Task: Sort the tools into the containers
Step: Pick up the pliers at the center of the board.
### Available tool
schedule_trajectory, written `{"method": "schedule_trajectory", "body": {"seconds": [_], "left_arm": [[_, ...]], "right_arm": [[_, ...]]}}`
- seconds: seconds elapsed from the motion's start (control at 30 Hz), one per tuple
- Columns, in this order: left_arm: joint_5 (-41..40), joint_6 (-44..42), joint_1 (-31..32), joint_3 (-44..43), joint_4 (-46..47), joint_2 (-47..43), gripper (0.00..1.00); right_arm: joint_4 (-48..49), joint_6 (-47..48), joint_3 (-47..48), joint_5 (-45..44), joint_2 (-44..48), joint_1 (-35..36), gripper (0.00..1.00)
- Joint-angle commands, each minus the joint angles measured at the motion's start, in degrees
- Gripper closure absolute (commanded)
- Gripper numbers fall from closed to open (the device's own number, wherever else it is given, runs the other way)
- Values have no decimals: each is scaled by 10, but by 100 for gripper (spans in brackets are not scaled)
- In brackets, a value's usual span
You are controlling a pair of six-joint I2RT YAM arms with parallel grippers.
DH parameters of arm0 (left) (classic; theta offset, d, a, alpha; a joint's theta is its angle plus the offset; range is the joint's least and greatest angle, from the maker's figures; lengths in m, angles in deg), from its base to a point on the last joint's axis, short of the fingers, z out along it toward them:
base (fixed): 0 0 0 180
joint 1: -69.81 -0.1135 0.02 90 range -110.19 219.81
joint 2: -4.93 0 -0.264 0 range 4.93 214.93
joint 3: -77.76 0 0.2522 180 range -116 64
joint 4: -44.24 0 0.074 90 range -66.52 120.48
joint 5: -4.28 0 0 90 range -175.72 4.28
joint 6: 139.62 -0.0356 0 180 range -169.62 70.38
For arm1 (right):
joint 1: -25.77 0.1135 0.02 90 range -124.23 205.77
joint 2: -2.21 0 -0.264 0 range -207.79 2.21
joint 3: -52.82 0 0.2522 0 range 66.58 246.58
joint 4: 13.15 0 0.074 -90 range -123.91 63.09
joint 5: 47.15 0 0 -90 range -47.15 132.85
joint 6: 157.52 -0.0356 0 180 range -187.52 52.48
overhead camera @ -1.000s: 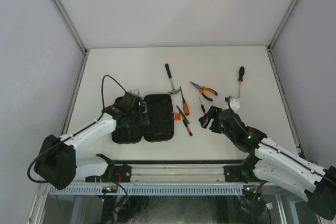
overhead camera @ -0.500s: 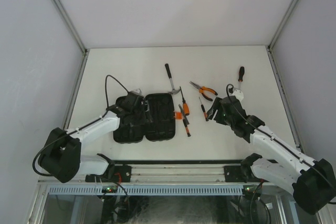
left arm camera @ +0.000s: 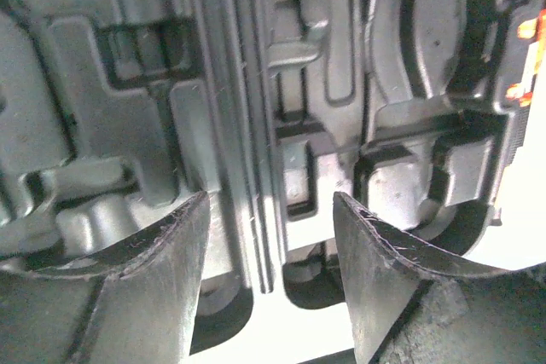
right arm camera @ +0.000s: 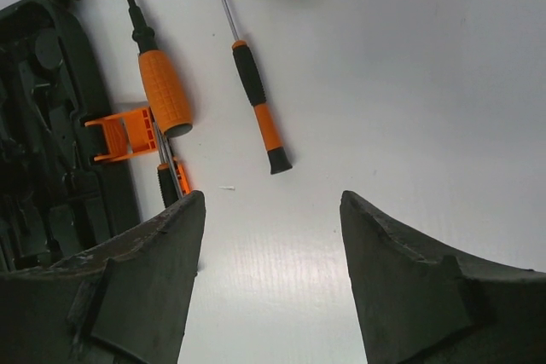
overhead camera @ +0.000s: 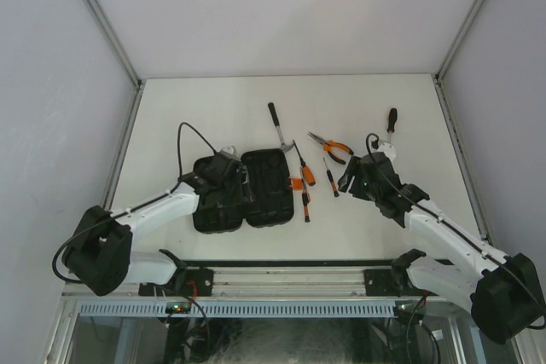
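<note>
White table (overhead camera: 205,108), one case (overhead camera: 266,189), one hammer (overhead camera: 276,125), one pliers (overhead camera: 333,147), four screwdrivers (overhead camera: 301,168), left gripper (left arm camera: 269,210), right gripper (right arm camera: 273,210) both agape

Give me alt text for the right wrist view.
The right hand hangs open over the white table, a slim black-and-orange screwdriver lying just ahead of it. Left of it lie a thicker orange-handled screwdriver and the open black tool case with its orange latch.

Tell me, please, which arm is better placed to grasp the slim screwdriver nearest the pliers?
Right, I think. The right gripper is open and empty, and the screwdriver lies just ahead of its fingers in the wrist view. The left gripper is open over the case, farther away.
</note>
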Motion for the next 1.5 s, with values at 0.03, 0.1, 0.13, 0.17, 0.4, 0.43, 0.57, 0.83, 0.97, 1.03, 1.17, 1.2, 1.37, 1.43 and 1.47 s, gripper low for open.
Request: {"method": "schedule_trajectory", "body": {"seconds": [0.03, 0.1, 0.13, 0.17, 0.4, 0.43, 0.57, 0.83, 0.97, 1.03, 1.17, 1.2, 1.37, 1.43, 1.47], "left_arm": [[-60, -6, 6, -21, -80, -64, 35], [-81, -25, 7, -34, -104, -88, 34], [-88, -40, 6, -43, -114, -99, 34], [-93, -56, 6, -52, -124, -110, 34], [-92, -131, 5, -100, -167, -190, 34], [-93, -137, 5, -104, -172, -200, 34], [-105, -169, -1, -113, -190, -221, 34], [-130, -200, -14, -87, -188, -221, 33], [-121, -202, -14, -84, -180, -226, 33], [-128, -201, -14, -83, -181, -226, 33], [-128, -203, -16, -85, -181, -221, 33], [-128, -202, -17, -85, -181, -220, 33], [-128, -201, -18, -86, -183, -214, 33], [-128, -202, -19, -86, -184, -212, 33], [-128, -200, -19, -86, -184, -212, 33]], "right_arm": [[28, 41, 49, -14, -14, -18, 35], [24, 60, 74, -5, -36, -29, 34], [19, 71, 91, -1, -52, -33, 34], [13, 81, 110, 3, -69, -36, 34], [4, 145, 221, 27, -209, -54, 35], [1, 151, 235, 32, -227, -61, 35], [3, 184, 285, 82, -293, -82, 37], [-31, 237, 370, 130, -417, -90, 41], [-46, 260, 405, 125, -457, -90, 47], [-59, 270, 417, 124, -471, -90, 48], [-69, 283, 426, 117, -489, -90, 51], [-72, 285, 427, 112, -493, -90, 52], [-80, 294, 437, 103, -514, -90, 55], [-83, 298, 439, 98, -521, -89, 57], [-85, 298, 440, 95, -525, -89, 58]]}}
